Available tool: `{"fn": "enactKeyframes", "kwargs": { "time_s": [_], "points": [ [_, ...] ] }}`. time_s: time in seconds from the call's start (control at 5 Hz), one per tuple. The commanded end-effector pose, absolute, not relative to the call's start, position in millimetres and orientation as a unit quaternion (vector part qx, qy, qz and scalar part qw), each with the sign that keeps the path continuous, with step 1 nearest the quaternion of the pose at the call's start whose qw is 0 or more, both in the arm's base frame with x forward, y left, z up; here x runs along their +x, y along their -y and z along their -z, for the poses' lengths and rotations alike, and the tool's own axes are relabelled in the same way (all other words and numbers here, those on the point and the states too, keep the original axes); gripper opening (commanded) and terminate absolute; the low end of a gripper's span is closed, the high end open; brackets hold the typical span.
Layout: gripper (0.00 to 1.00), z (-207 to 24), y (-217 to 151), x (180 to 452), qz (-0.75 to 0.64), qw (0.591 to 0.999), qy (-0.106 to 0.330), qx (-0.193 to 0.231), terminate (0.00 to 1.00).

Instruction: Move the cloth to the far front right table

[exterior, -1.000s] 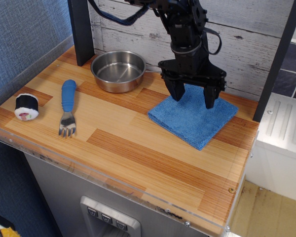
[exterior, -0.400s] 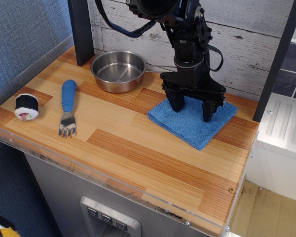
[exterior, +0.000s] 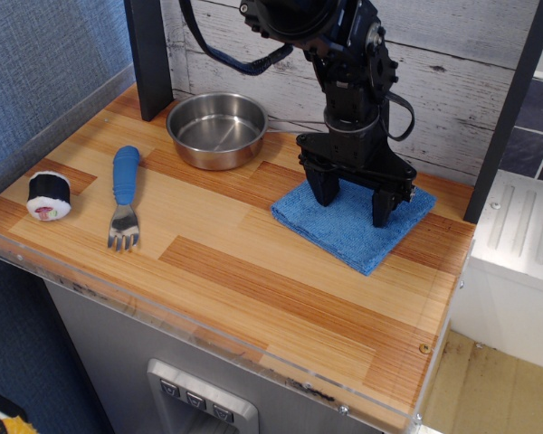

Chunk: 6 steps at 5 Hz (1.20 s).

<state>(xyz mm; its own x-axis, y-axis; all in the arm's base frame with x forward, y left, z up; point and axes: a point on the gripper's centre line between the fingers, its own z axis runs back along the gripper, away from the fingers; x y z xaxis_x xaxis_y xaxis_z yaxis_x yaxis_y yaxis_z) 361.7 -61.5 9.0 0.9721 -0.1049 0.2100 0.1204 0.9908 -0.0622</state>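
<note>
Here my gripper (exterior: 353,206) stood with its fingers (exterior: 324,190) spread wide apart, tips down on or just above the cloth (exterior: 344,226) (contact could not be told). The cloth lay flat near the back right of the table (exterior: 253,280), just beside the steel pan (exterior: 217,129). Nothing was pinched yet. By my judgement the grasp, the lift and the carry toward the front right corner all remained.

Cloth (exterior: 353,226) centre between jaws
</note>
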Motion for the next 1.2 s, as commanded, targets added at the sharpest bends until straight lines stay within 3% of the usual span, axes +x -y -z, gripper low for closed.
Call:
{"fn": "enactKeyframes", "kwargs": {
  "time_s": [0.0,0.6,1.0],
  "points": [
    [1.00,-23.7,64.8,342.2,0.068,0.991,0.106,-0.032,0.00],
    [1.00,-24.6,61.6,291.1,0.050,0.994,0.096,-0.016,0.00],
    [1.00,-25.3,80.3,255.5,0.065,0.994,0.089,-0.026,0.00]
  ]
}}
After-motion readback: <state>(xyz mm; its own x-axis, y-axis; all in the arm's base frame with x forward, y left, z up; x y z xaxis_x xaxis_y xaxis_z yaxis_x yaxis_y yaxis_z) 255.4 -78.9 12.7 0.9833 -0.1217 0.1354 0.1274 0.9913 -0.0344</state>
